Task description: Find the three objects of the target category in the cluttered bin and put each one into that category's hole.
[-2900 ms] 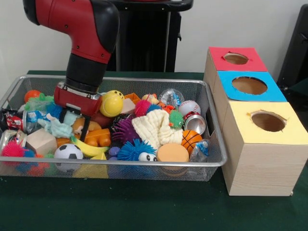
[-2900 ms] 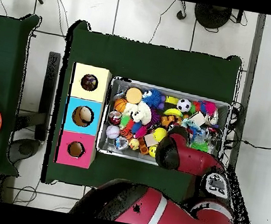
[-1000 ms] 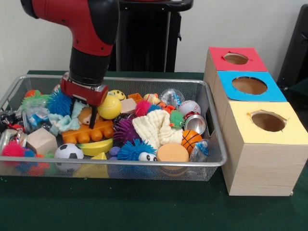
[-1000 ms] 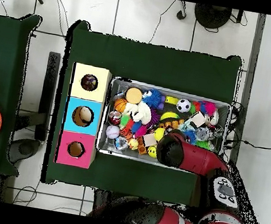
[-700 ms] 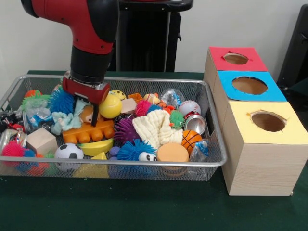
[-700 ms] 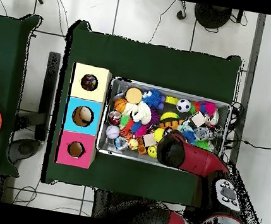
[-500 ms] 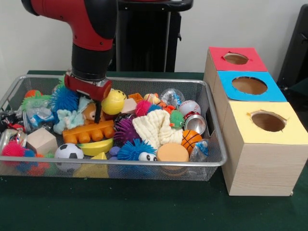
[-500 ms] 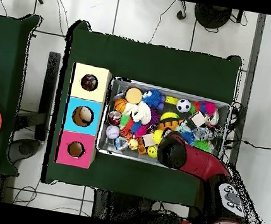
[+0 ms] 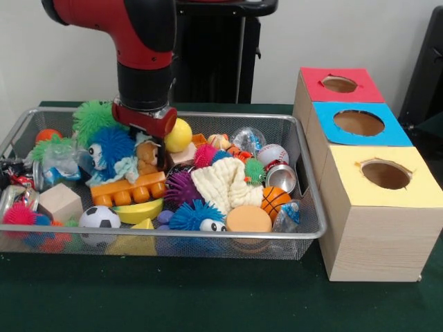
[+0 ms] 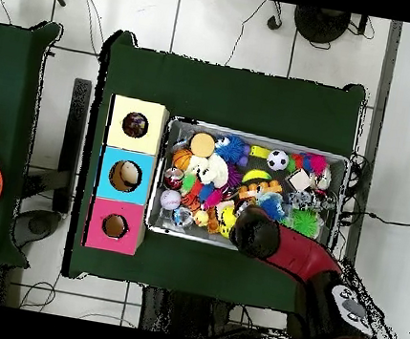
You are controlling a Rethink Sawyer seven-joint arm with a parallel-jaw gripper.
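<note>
Since the earlier frames the arm has shifted toward the boxes, and the yellow ball (image 9: 179, 135) now sits just beside its wrist. The claw (image 9: 147, 153) is buried among toys in the bin (image 9: 208, 233) (I cannot tell whether it is spread or pinching). The arm moved sideways without dropping. The hole (image 9: 385, 174) in the yellow top stands outside the bin on the counter (image 9: 208, 297).
</note>
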